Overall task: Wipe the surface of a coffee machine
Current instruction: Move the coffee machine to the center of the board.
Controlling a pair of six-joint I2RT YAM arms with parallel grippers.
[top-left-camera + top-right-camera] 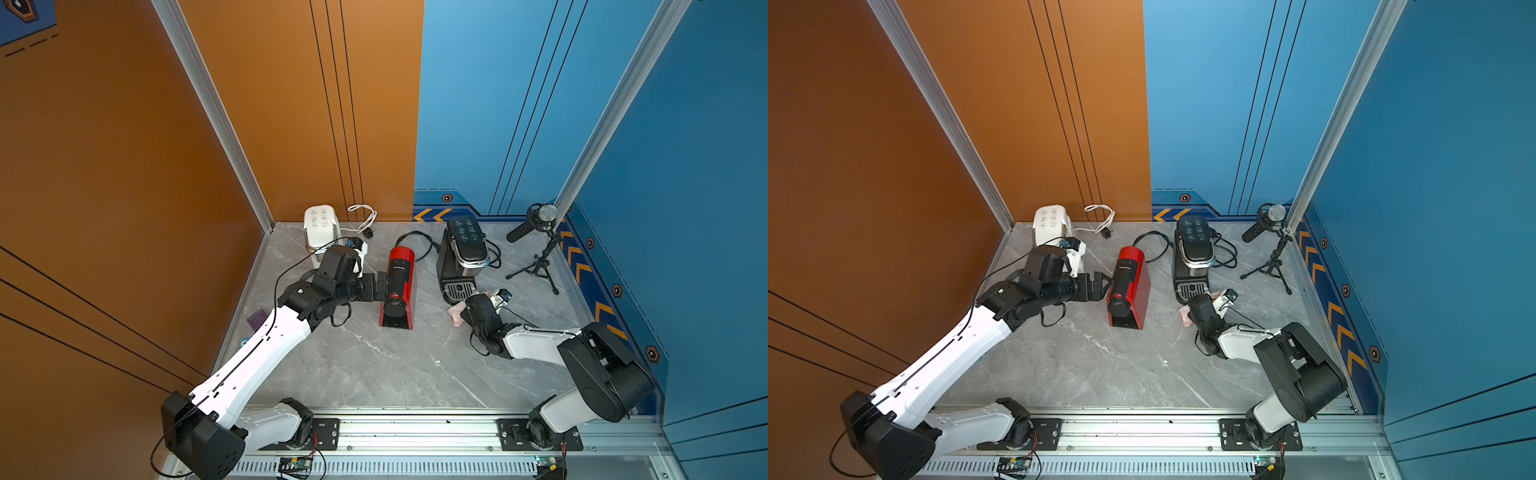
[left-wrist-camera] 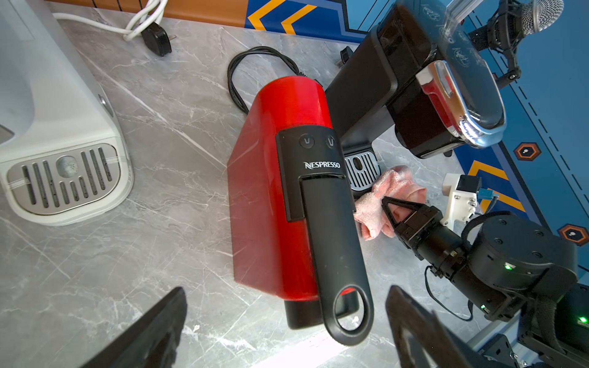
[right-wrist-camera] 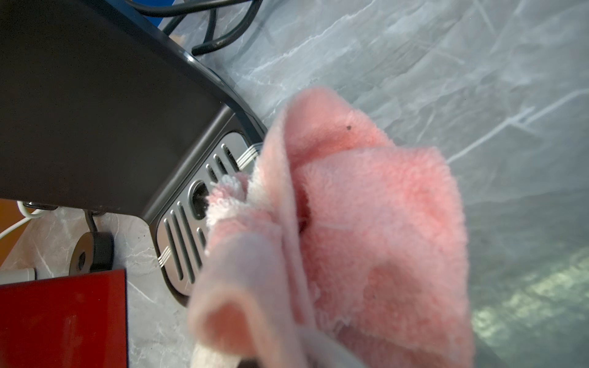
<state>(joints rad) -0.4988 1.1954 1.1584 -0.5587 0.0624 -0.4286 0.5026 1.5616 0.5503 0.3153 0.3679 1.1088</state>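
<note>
Nearest you, at 3 o'clock from the centre of the marble table (image 1: 374, 365), your right gripper (image 2: 391, 208) is clamped tight on a bunched pink cloth (image 3: 366, 223). The cloth sits at the 6 o'clock edge of the black coffee machine's drip tray (image 3: 188, 242), its fringe crossing the slotted grille in the right wrist view; whether it presses on the metal cannot be told. Your left gripper (image 1: 1102, 286) hangs at 9 o'clock of the red coffee machine (image 1: 397, 286), jaws spread to their widest and holding nothing, fingers just beside the machine's black lever (image 2: 331, 248). The red machine stands close to the table's centre, toward 12 o'clock. Beyond the cloth, at 1 o'clock, rises the black coffee machine (image 1: 461, 257), its cord coiled behind it. Farther back, at 10 o'clock, the white coffee machine (image 1: 320, 226) shows its own slotted drip tray (image 2: 63, 178), and at 2 o'clock a microphone (image 1: 540, 220) stands on a small tripod.
</note>
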